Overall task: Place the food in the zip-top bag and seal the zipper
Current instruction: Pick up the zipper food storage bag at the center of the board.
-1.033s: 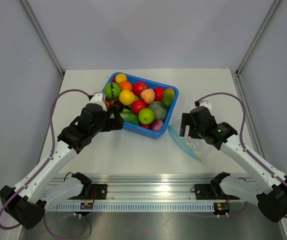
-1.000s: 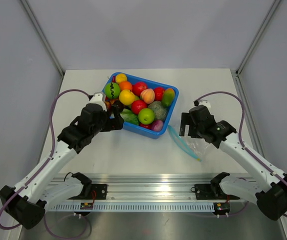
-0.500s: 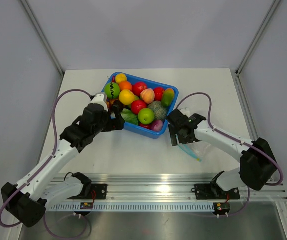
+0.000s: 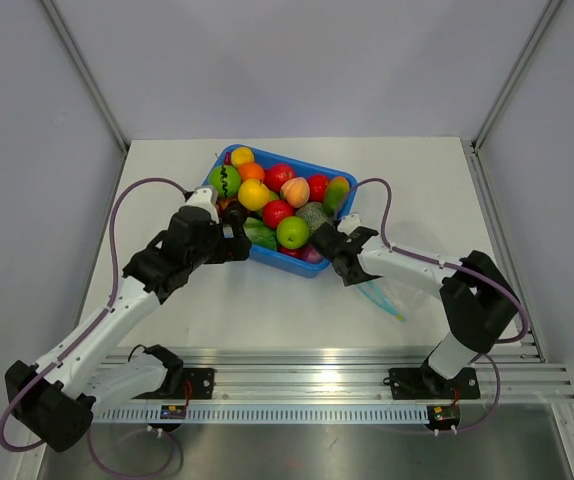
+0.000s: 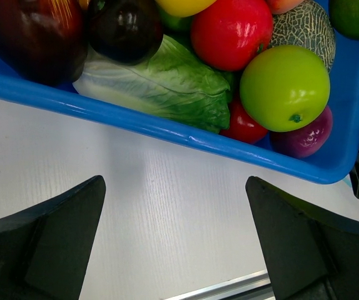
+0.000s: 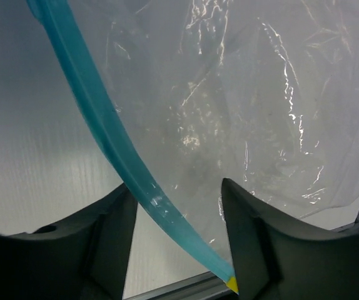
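Note:
The food fills the blue bin (image 4: 339, 236): a green apple (image 4: 292, 232) (image 5: 286, 87), a red fruit (image 5: 232, 31), a lettuce leaf (image 5: 161, 84) and several others. The zip-top bag (image 4: 392, 295) (image 6: 248, 106) lies flat and empty right of the bin. Its zipper (image 4: 367, 290) (image 6: 98, 112) runs along its left edge. My left gripper (image 4: 235, 243) (image 5: 173, 187) is open and empty at the bin's front left wall. My right gripper (image 4: 345, 265) (image 6: 176, 187) is open just above the bag, its fingers (image 6: 98, 244) either side of the zipper's near end.
The blue bin's front wall (image 5: 167, 128) lies just beyond my left fingers (image 5: 54, 231). The right arm's forearm (image 4: 407, 262) stretches across above the bag. A metal rail (image 4: 297, 365) runs along the table's near edge.
My right arm has turned and come down over the bag's zipper by the bin's front right corner. The left arm has barely moved.

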Robot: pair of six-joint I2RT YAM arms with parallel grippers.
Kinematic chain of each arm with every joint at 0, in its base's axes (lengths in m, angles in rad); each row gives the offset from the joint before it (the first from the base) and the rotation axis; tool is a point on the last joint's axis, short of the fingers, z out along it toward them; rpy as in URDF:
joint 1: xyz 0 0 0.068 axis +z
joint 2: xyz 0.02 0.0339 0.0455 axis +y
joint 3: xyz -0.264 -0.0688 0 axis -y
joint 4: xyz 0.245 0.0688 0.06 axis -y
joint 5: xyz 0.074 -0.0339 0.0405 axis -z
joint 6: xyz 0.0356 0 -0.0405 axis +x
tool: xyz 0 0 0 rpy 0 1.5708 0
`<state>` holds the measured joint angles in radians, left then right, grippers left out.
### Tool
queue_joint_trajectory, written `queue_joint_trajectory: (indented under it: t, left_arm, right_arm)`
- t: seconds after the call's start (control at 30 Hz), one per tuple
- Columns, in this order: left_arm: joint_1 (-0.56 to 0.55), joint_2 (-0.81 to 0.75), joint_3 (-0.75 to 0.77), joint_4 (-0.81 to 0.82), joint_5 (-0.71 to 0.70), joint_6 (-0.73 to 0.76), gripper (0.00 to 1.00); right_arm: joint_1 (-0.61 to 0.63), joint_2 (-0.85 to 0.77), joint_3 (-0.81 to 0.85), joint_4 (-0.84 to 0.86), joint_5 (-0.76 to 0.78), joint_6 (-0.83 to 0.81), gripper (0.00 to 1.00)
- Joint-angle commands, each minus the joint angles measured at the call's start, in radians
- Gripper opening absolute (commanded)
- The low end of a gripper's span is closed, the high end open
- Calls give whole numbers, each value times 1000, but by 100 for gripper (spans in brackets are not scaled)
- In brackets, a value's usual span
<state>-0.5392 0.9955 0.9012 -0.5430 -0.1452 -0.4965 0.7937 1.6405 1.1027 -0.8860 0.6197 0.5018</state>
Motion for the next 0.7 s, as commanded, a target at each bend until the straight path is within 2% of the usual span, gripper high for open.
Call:
queue_joint_trajectory:
  t: [0.0,0.1,0.13,0.17,0.2,0.37,0.4,0.5,0.53,0.67]
  left_arm:
    - [-2,-40,21,32,-1,24,99]
    - [-2,-38,18,32,1,27,99]
    - [-2,-35,18,34,7,29,99]
    - [-2,-31,21,34,10,30,99]
    - [-2,-25,25,34,24,32,99]
    - [-5,-14,36,63,120,30,99]
    - [-11,-8,41,78,180,27,99]
    - [-86,8,68,120,216,3,99]
    - [-146,26,76,133,216,-4,99]
    - [-271,94,108,237,179,-78,98]
  right_arm:
    - [4,-11,-21,54,72,32,58]
    - [4,-48,-40,64,80,43,38]
    - [2,-80,-44,67,90,44,17]
    - [4,-97,-52,67,98,46,3]
    - [2,-116,-53,65,109,52,0]
    - [-8,-280,-72,68,107,32,0]
    - [-16,-303,-73,67,88,29,0]
    - [-50,-392,-86,77,29,20,0]
    - [-57,-439,-95,82,12,23,0]
    - [-90,-530,-101,90,-60,52,0]
